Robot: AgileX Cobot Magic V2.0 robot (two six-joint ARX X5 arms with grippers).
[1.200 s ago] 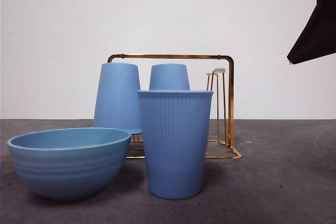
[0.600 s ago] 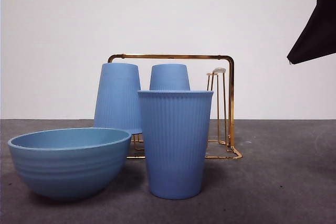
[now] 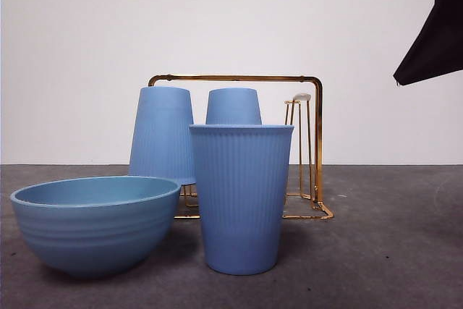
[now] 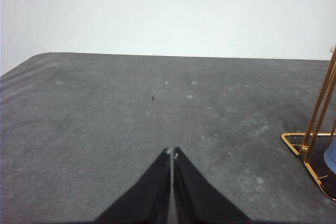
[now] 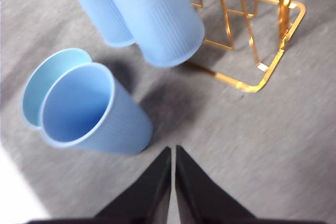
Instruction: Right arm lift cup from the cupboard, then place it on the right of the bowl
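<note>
The cup (image 3: 241, 199) stands upright and open-mouthed on the grey table (image 3: 383, 251), just at the bowl's (image 3: 95, 223) three o'clock side in the front view, the two very close, though I cannot tell whether they touch. From my right wrist camera the cup (image 5: 86, 109) shows its hollow inside, with a sliver of the bowl's rim (image 5: 37, 87) peeking out behind it. Behind the cup, toward twelve o'clock, sits the cupboard (image 3: 304, 106), its gold wire frame still carrying two other cups upside down: one (image 3: 162, 135) at about eleven o'clock and another (image 3: 233, 106) directly behind, mostly hidden by the cup in front. My right gripper (image 5: 172, 153) hangs above the table near the cup, holding nothing, its two jaws pressed together to a point; in the front view it is the dark shape (image 3: 434, 30) at two o'clock. My left gripper (image 4: 171, 155) waits over bare table, its jaws likewise closed on nothing, with a corner of the cupboard (image 4: 315, 129) off to one side.
</note>
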